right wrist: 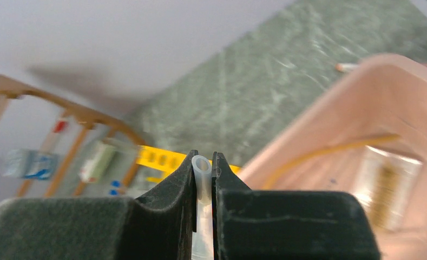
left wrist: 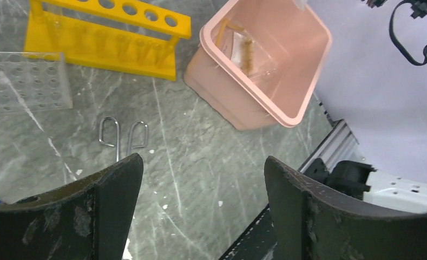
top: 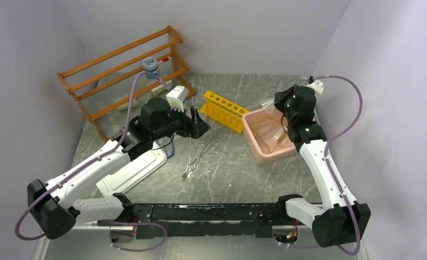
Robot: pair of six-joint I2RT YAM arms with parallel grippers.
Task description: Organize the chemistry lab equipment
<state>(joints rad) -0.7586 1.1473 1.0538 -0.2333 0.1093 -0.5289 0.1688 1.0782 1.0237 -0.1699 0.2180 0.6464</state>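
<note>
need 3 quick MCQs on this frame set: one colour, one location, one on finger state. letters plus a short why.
1. The tub by the right arm is:
A) blue
B) pink
C) white

2. The metal tweezers lie:
A) on the bare table
B) inside the tub
C) between the left fingers

3. The right fingers are:
A) wide open and empty
B) shut on a clear funnel's stem
C) shut on the tweezers

Answers:
1 B: its walls show pink in the top and left wrist views.
2 A: the top view shows them flat on the table, and the left fingers stand open with nothing between them.
3 B: the right wrist view shows the funnel's stem pinched between the two fingers.
</note>
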